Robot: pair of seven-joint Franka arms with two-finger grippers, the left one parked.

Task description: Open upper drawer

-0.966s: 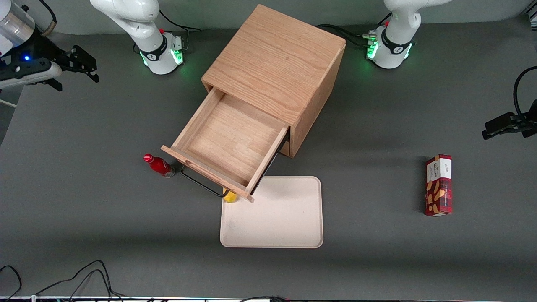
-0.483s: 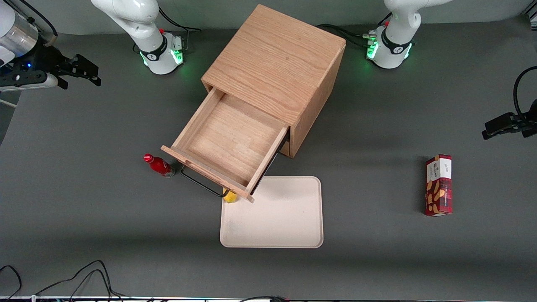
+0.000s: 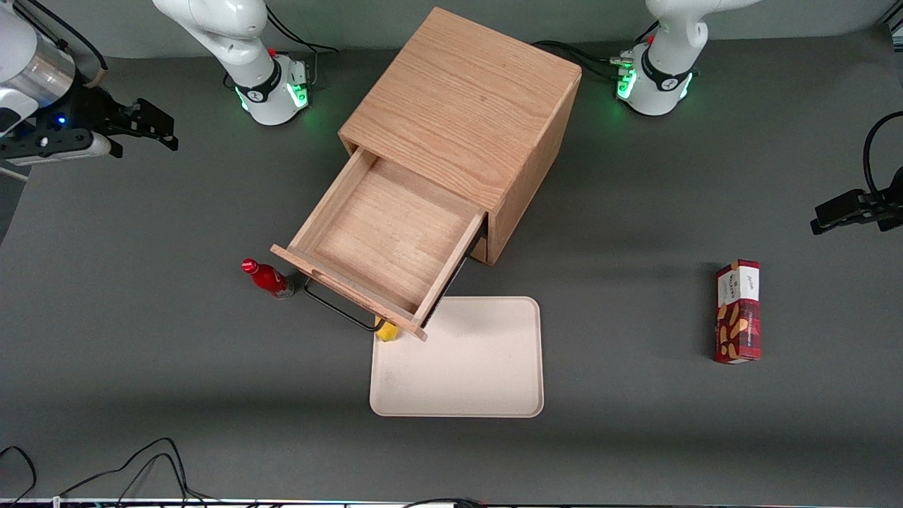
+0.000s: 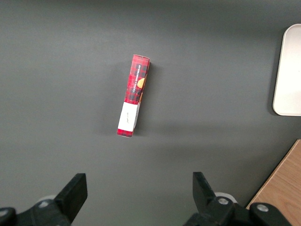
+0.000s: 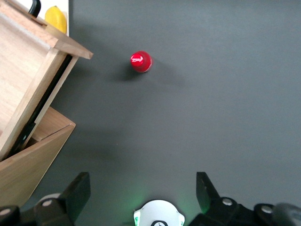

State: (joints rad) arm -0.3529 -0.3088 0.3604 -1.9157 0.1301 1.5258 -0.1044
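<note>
The upper drawer (image 3: 384,236) of the oak cabinet (image 3: 462,106) stands pulled far out, its inside bare; its wooden side (image 5: 28,80) also shows in the right wrist view. The black bar handle (image 3: 338,310) runs along the drawer's front, nearer the front camera. My gripper (image 3: 161,128) hangs open and holds nothing, high over the table toward the working arm's end, well away from the drawer. Its two black fingers (image 5: 77,193) stand wide apart over bare table.
A small red bottle (image 3: 268,279) stands beside the handle's end, seen from above as a red bottle cap (image 5: 140,61). A yellow object (image 3: 386,331) sits under the drawer front, at the edge of a cream tray (image 3: 487,381). A red snack box (image 3: 738,311) lies toward the parked arm's end.
My gripper has drifted a little toward the cabinet and slightly nearer the front camera, staying open. The drawer and the other things have not moved.
</note>
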